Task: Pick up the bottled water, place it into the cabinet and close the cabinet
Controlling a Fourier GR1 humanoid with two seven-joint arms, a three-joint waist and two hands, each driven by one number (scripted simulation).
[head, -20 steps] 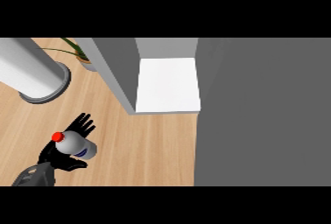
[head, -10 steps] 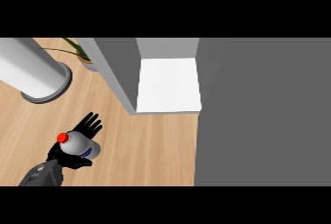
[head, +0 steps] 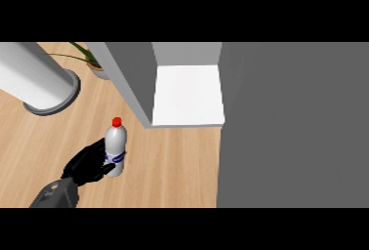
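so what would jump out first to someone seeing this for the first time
Probably the bottled water with its red cap, standing out against the wooden floor at lower left, with the black left hand curled round it. Next, the open cabinet with its bright white inside, just up and right of the bottle. A big white cylinder sits at upper left.

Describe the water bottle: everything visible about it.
The bottle looks like clear, whitish plastic, with a red cap and a blue label band around its lower middle. It is held over the wooden floor, cap pointing toward the open cabinet. The left hand curls round its lower body from the left.
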